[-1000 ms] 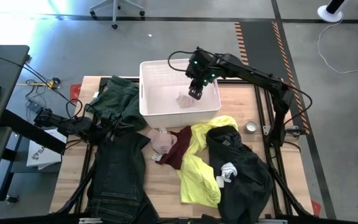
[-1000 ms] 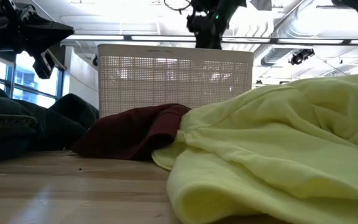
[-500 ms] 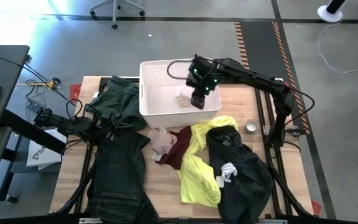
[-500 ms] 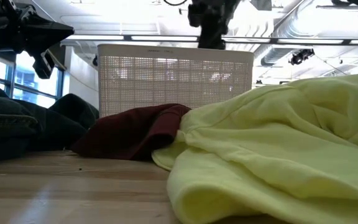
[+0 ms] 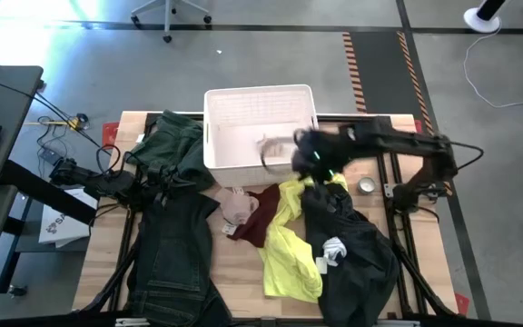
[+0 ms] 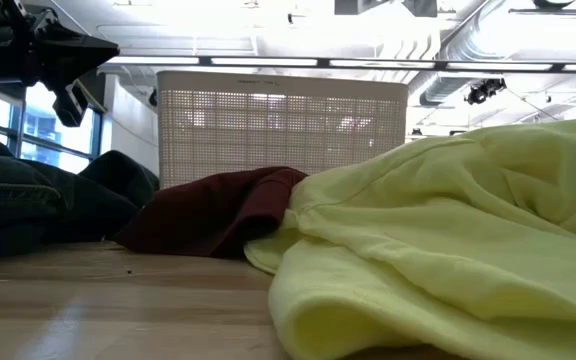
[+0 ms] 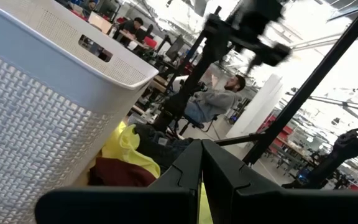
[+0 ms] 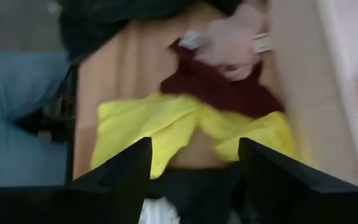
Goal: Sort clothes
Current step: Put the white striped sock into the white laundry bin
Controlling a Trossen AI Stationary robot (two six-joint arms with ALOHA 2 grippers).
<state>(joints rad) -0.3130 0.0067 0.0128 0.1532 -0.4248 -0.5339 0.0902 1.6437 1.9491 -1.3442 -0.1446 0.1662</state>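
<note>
My right gripper (image 5: 311, 163) hangs open just past the near rim of the white basket (image 5: 261, 109), above the top of the yellow shirt (image 5: 293, 241); its fingers (image 8: 123, 177) are spread and bare. A beige-pink piece (image 5: 269, 145) lies inside the basket. On the table lie a maroon piece (image 5: 257, 218), another beige-pink piece (image 5: 236, 207), a black garment (image 5: 357, 250), a dark green one (image 5: 172, 145) and jeans (image 5: 171, 268). My left gripper (image 7: 201, 180) is shut and waits at the table's left side, beside the dark green garment.
A small round tin (image 5: 367, 185) sits by the right edge, next to the right arm's frame. A white tag or sock (image 5: 334, 250) lies on the black garment. Bare wood shows between the jeans and the yellow shirt (image 5: 234, 272). People sit in the room beyond the table.
My right gripper has swung out of the basket toward the table's near edge and a little right, rising out of the low view and tipping less steeply down. It now hangs over the yellow shirt. The beige-pink piece stays in the basket.
</note>
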